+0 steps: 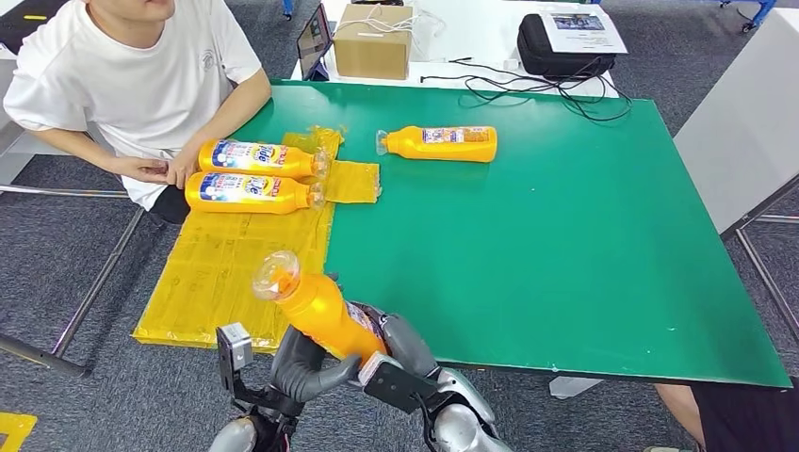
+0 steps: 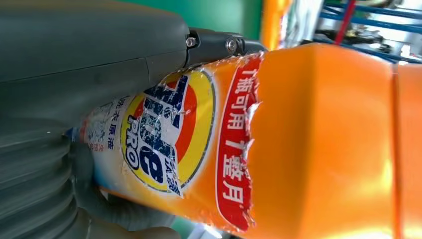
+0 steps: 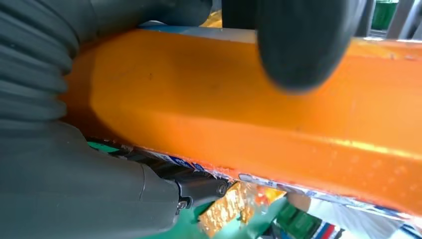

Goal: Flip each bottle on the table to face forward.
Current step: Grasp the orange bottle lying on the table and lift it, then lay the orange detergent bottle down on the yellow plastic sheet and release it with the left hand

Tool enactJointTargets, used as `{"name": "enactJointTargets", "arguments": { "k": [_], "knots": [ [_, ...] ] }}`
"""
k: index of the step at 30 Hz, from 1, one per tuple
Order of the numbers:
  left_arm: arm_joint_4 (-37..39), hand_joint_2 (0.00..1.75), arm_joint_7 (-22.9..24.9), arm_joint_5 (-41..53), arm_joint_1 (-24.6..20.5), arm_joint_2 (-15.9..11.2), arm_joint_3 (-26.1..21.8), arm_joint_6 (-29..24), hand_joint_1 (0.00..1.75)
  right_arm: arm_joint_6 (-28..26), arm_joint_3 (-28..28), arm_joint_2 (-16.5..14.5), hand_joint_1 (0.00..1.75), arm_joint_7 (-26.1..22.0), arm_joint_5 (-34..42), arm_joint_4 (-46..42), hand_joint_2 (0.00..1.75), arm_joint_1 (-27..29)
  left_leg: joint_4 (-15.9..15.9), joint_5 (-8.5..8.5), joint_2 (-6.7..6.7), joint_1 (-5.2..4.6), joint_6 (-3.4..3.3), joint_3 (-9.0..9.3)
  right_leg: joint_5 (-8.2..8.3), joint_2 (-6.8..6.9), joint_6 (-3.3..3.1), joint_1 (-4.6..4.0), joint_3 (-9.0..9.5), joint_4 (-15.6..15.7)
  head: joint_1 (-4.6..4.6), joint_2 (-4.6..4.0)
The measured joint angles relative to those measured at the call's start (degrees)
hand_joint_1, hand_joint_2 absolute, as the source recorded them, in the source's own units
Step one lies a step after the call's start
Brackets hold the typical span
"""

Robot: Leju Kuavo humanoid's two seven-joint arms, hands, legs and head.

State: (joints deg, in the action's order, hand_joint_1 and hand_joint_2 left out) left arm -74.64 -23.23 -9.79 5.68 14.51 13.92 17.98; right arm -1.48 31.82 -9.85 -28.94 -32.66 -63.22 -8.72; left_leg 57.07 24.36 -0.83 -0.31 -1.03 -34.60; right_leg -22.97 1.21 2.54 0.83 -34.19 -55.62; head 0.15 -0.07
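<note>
Bottle (image 1: 316, 311), orange with torn label, is gripped by both left hand (image 1: 303, 367) and right hand (image 1: 407, 347), above table (image 1: 565, 264) near edge.

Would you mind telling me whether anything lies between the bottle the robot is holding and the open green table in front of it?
Nothing visible does. Both hands, left and right, grip the held bottle over the table's near edge. The green table ahead is bare; the two bottles on the yellow sheet and the far bottle lie well beyond.
</note>
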Motion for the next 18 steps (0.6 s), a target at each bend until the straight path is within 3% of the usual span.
{"name": "enactJointTargets", "arguments": {
  "k": [10,11,12,15,16,18],
  "knots": [
    [3.47,1.75,2.99,-1.04,-1.45,-0.95,-0.10,-1.25,0.00,-1.23,5.08,-0.68,1.75,1.73,-2.70,7.36,1.75,-3.99,0.00,-0.01,-0.01,0.01,0.01,0.02,0.00,-0.01,0.00,-0.01,0.00,-0.01,-0.01,0.00],
    [3.67,1.75,3.36,-1.13,-1.45,-1.08,-0.14,-1.33,0.00,-1.52,5.57,-0.83,1.70,2.10,-3.06,8.02,1.75,-4.25,0.00,-0.01,-0.01,0.01,0.01,0.02,0.00,-0.01,0.00,-0.01,-0.01,-0.01,-0.01,0.00],
    [3.86,1.75,3.70,-1.31,-1.45,-1.20,-0.20,-1.44,0.06,-1.81,5.99,-0.95,1.42,2.48,-3.25,8.61,1.75,-4.49,0.00,-0.01,-0.01,0.01,0.01,0.01,0.00,-0.01,0.00,-0.01,-0.01,-0.01,0.00,0.00],
    [4.35,1.75,5.19,-2.10,-1.60,-1.48,-0.42,-2.37,1.37,-2.90,7.19,-1.31,0.16,3.61,-3.34,10.43,1.75,-5.41,0.00,-0.01,-0.01,0.01,0.01,0.01,0.00,-0.01,0.00,-0.01,-0.02,-0.01,0.00,0.00],
    [4.43,1.75,5.97,-2.37,-1.72,-1.51,-0.43,-3.27,1.75,-3.74,7.52,-1.52,0.00,3.80,-3.35,11.03,1.75,-5.64,0.00,-0.01,-0.01,0.01,0.01,0.00,0.00,-0.01,0.00,-0.01,-0.02,-0.01,0.01,0.00],
    [4.50,1.75,7.50,-3.15,-2.03,-1.50,-0.39,-5.46,1.75,-6.14,8.09,-2.12,0.00,4.11,-3.54,12.02,0.87,-5.83,0.00,-0.01,-0.01,0.01,0.01,0.00,0.00,0.00,0.00,-0.01,-0.02,-0.01,0.01,0.00]
  ]
}}
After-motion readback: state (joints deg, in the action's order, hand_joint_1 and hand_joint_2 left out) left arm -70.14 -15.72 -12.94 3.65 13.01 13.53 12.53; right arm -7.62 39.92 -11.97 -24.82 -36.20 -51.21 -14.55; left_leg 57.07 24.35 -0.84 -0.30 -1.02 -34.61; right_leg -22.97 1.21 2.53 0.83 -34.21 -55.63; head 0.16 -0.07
